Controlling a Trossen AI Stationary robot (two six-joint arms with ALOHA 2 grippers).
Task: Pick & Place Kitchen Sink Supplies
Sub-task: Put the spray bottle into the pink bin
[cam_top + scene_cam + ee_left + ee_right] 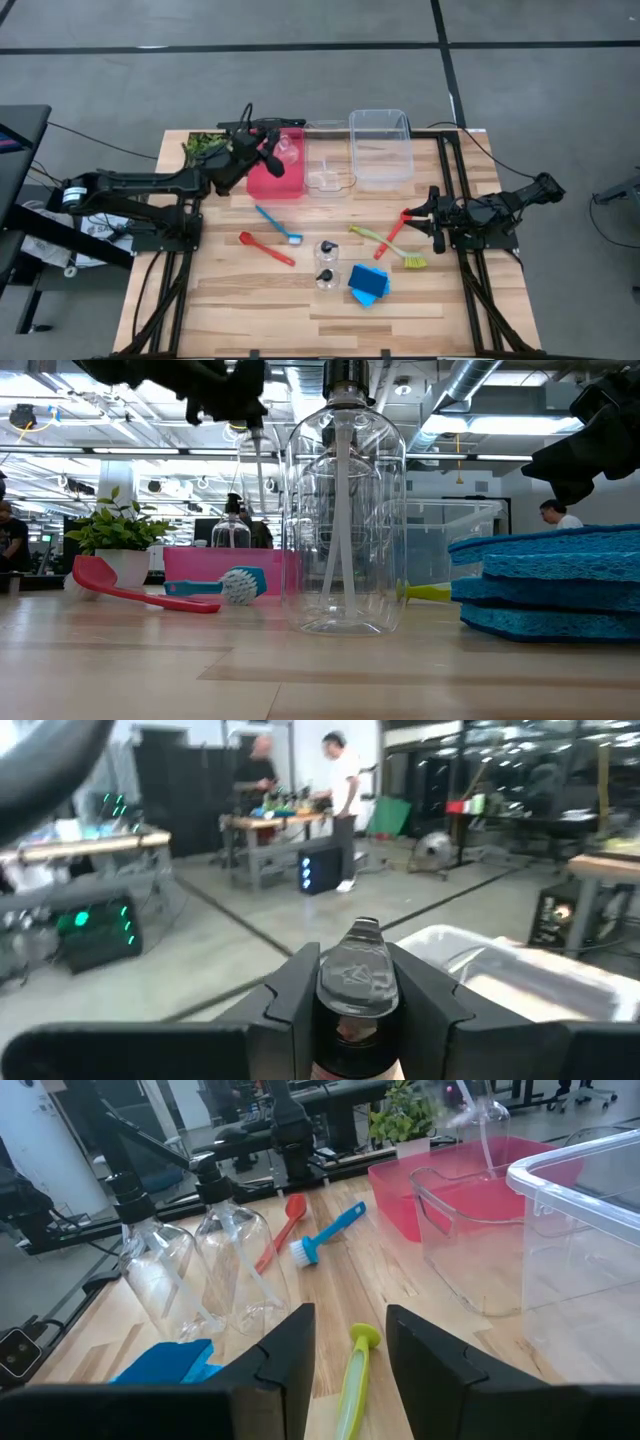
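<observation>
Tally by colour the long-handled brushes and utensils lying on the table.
Red: 2, a red spoon and a red utensil
Blue: 1, the blue brush
Yellow-green: 1, the yellow-green brush
Total: 4

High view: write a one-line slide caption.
Left tool holds a clear bottle over the red bin.

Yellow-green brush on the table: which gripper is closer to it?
Right. The right gripper sits open just beside the yellow-green brush; the left gripper holds a clear bottle over the red bin.
</observation>
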